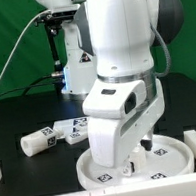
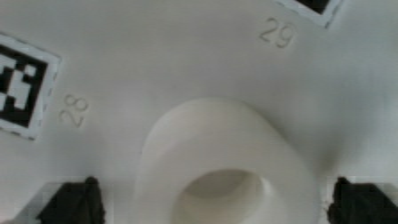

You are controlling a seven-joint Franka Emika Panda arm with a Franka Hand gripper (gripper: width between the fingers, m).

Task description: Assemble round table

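Under the tool (image 2: pixel 217 204), white rimmed disc (image 1: pixel 180 151), square tags (image 2: pixel 22 86), loose ring (image 2: pixel 221 140)

Smooth white plastic forms the round disc (image 1: pixel 88 168) and short cylinder (image 1: pixel 36 143), their tags (image 2: pixel 22 85) printed matt black-and-white; the arm's shell (image 1: pixel 117 33) gleams glossy above a matt black counter (image 1: pixel 17 112).

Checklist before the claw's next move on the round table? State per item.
1. claw open: ok, fingers wide apart.
2. claw empty: ok.
3. claw centred over the loose ring on the round disc: ok.
4. claw clear of the disc surface: cannot tell.
5. short cylinder lying free at the exterior view's left: ok.
6. tagged part beside the cylinder identified: cannot tell, the arm partly hides it.
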